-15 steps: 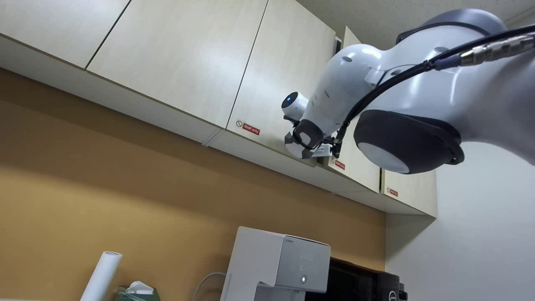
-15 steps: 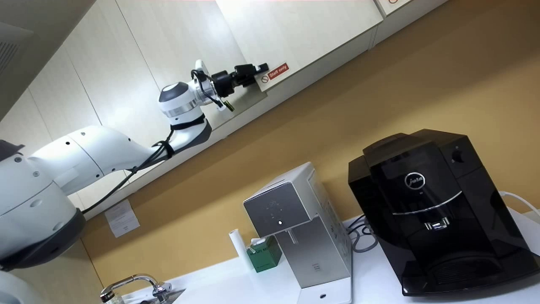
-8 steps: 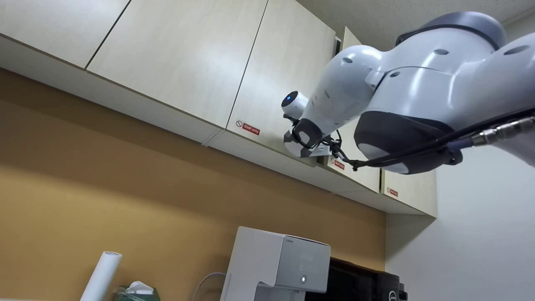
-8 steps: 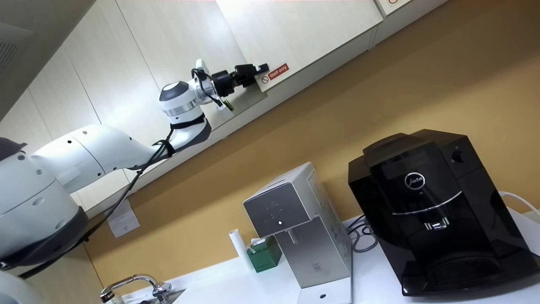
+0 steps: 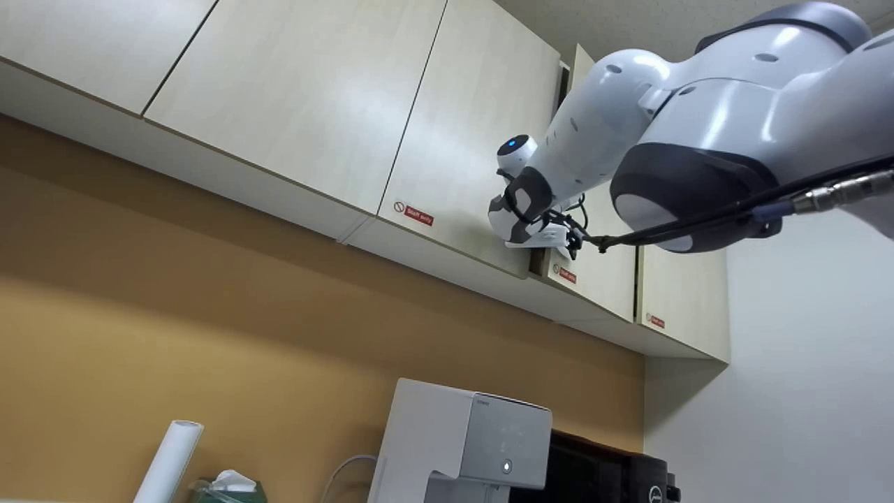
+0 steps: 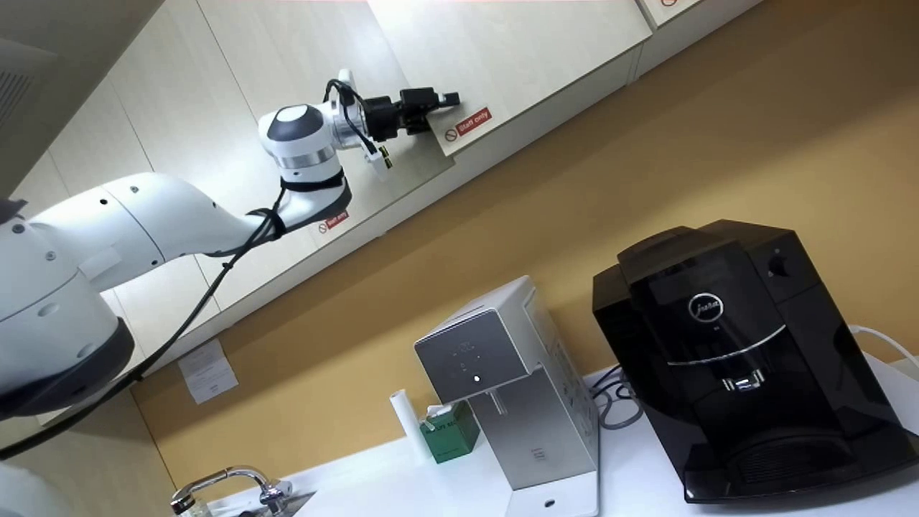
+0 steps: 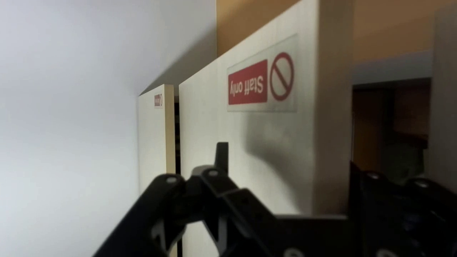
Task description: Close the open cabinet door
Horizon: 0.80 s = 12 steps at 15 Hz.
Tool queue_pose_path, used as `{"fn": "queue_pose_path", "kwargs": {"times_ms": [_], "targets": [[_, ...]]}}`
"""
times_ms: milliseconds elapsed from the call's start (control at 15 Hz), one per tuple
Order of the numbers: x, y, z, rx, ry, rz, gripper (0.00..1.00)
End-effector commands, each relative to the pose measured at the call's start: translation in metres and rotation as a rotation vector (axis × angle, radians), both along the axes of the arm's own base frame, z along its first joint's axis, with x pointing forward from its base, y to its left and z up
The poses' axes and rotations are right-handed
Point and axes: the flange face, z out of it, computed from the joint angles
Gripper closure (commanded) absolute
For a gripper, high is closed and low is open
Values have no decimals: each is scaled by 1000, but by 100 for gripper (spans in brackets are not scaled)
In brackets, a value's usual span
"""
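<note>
Cabinet door (image 7: 264, 125) stands ajar — its side edge within the hand (image 7: 291, 162), which is spread around it.

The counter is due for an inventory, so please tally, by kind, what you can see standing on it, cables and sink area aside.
Appliances: 2 (Jura coffee machine, water dispenser)
Tissue box: 1
White cylinder: 1
Total: 4

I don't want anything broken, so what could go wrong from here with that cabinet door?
The open gripper straddles the edge of the cabinet door, so the finger behind it might get pinched if the door's pushed shut now. The cable hanging below the arm could snag as it moves.
</note>
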Motion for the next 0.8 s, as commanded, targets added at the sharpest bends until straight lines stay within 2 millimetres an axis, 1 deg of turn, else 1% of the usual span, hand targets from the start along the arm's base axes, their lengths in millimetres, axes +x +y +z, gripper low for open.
{"fn": "queue_pose_path", "kwargs": {"times_ms": [0,133,467,667,733], "targets": [[1,-9,24,65,1,113,5],[-5,-9,32,93,37,157,0],[-19,-13,52,188,107,330,0],[-25,-13,57,231,170,442,0],[-27,-16,58,238,184,470,0]]}}
